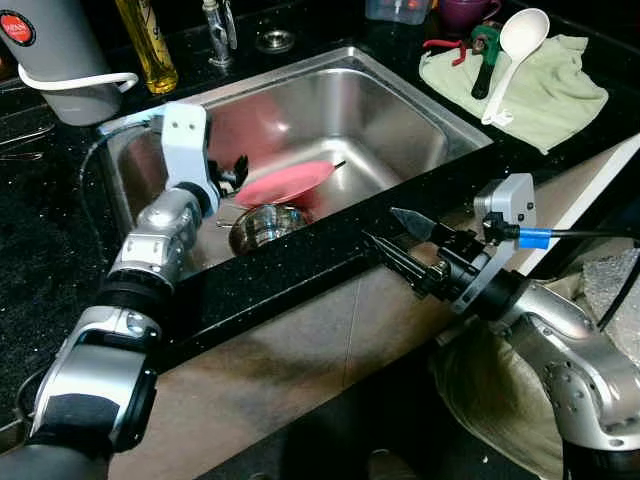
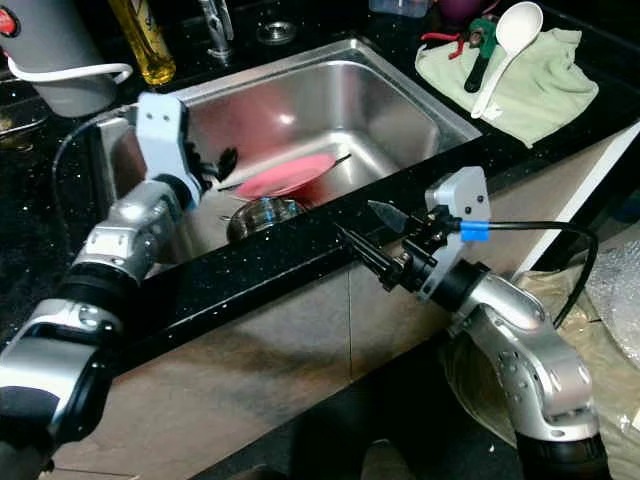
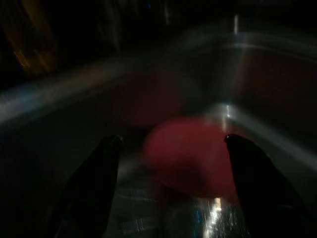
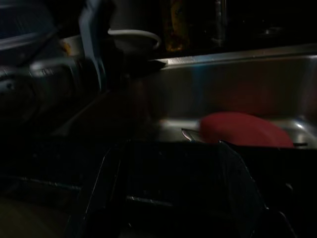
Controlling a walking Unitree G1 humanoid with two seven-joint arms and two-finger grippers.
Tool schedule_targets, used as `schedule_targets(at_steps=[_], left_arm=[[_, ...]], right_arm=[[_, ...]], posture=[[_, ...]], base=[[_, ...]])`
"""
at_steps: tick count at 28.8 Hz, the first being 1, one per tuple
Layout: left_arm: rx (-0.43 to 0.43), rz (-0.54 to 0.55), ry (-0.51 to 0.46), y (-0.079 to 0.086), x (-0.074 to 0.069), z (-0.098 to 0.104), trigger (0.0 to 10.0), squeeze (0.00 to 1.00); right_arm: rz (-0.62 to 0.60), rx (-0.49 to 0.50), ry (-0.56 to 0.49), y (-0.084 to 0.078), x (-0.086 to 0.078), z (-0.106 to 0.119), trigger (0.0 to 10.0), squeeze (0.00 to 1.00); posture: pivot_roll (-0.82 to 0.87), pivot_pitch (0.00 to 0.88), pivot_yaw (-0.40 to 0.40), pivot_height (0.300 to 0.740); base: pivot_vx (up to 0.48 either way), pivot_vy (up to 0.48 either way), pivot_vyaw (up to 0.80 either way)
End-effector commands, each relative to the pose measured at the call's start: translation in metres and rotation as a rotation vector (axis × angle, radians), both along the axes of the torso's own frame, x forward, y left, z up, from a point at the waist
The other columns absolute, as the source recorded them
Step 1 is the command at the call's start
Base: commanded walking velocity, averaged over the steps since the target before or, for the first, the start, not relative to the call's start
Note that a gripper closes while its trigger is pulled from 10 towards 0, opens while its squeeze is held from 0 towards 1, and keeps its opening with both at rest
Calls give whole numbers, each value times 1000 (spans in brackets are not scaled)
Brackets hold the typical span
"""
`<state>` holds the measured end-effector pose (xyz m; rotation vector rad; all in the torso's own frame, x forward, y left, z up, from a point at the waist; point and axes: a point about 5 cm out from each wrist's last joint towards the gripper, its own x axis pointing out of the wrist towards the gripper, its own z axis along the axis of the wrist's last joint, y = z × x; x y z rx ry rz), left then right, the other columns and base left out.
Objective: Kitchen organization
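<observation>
Holding my right gripper spread and empty near the counter edge, I should ease my left gripper, fingers parted, into the sink and square to the red plate beside the steel bowl.

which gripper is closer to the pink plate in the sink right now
The left. The left gripper is above the sink, jaws open, just beside the pink plate. The right gripper hangs outside the basin, over the counter's front edge, jaws open.
</observation>
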<state>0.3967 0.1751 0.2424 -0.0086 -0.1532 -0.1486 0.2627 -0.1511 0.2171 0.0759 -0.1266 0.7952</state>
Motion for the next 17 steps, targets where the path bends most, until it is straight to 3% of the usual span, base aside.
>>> schedule_targets(at_steps=[1,3,6,10,14,17], left_arm=[[-16,33,-47,11,-7,10,10000,0],[-37,41,-70,13,-12,13,10000,0],[-106,57,-108,12,-30,11,10000,0],[-107,5,-112,-3,-51,-3,10000,0],[-104,-42,-136,-23,-76,-9,10000,0],[-100,-43,-147,-25,-80,-8,10000,0]], right_arm=[[23,18,11,4,1,-2,10000,0],[27,29,11,7,2,-4,10000,0],[28,67,20,15,7,-10,10000,0],[18,106,34,21,14,-20,10000,0],[-2,165,49,24,25,-30,10000,0],[-2,184,52,25,28,-30,10000,0]], posture=[[-124,134,52,740],[-112,125,50,740],[-89,102,44,740],[-60,79,37,740],[-31,54,28,740],[-22,45,27,740]], base=[[0,0,0],[0,0,0],[0,0,0],[0,0,0],[0,0,773],[0,0,775]])
